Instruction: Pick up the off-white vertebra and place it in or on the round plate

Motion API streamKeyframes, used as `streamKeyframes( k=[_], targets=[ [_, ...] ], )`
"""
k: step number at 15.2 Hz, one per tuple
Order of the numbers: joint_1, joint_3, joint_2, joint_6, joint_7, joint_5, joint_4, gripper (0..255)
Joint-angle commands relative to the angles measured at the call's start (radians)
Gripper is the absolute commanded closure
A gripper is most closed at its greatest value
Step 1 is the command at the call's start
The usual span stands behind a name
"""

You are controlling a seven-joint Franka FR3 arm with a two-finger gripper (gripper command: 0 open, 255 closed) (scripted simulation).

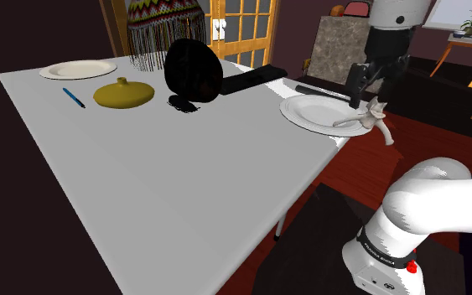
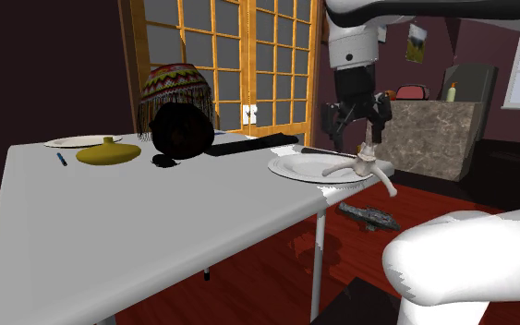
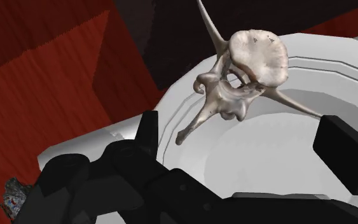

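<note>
**Vertebra (image 1: 366, 121) lies on plate rim, gripper spread above it**

The pale bone vertebra (image 2: 363, 167) rests on the edge of the white plate (image 1: 308, 114) at the table (image 1: 184, 184) corner nearest the stand. One long spine juts out past the rim and the table edge, over the red floor (image 1: 368, 180). In the wrist view the vertebra (image 3: 247, 76) sits on the plate (image 3: 343, 76) rim ahead of the fingers (image 3: 149, 137), which do not touch it.

The gripper (image 1: 374, 90) hangs just above the bone with its jaws wide apart and nothing between them. The second exterior view shows the gripper (image 2: 355, 129) likewise, apart from the bone.

A dark bar (image 1: 322, 90) lies against the plate's side away from the stand. Further along the table stands a round black thing (image 1: 192, 69), with a flat black slab (image 1: 251, 80) just beside it. Beyond these are a flat yellow lidded dish (image 1: 124, 93), a blue pen (image 1: 74, 97) and a second plate (image 1: 79, 69) at the far end, all well apart from the bone. A fringed, patterned lampshade (image 1: 163, 21) stands behind the table before a paned wooden door (image 1: 242, 29). A stone-faced counter (image 2: 433, 134) stands behind the arm. A mottled grey thing (image 2: 368, 217) lies on the floor below the table corner.

A band (image 1: 385, 256) on the arm's base bears small writing, too small to read.
</note>
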Motion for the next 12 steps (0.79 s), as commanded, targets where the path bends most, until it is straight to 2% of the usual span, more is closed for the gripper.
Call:
streamKeyframes(
  k=[1,4,11,12],
  targets=[
    [0.0,-0.001,-0.018,0.02,0.005,0.002,-0.037,0],
    [0.002,-0.004,-0.039,0.044,0.005,0.001,-0.083,0],
    [0.002,-0.004,-0.039,0.044,0.005,0.001,-0.082,0],
    [0.002,-0.004,-0.039,0.044,0.005,0.001,-0.082,255]
  ],
)
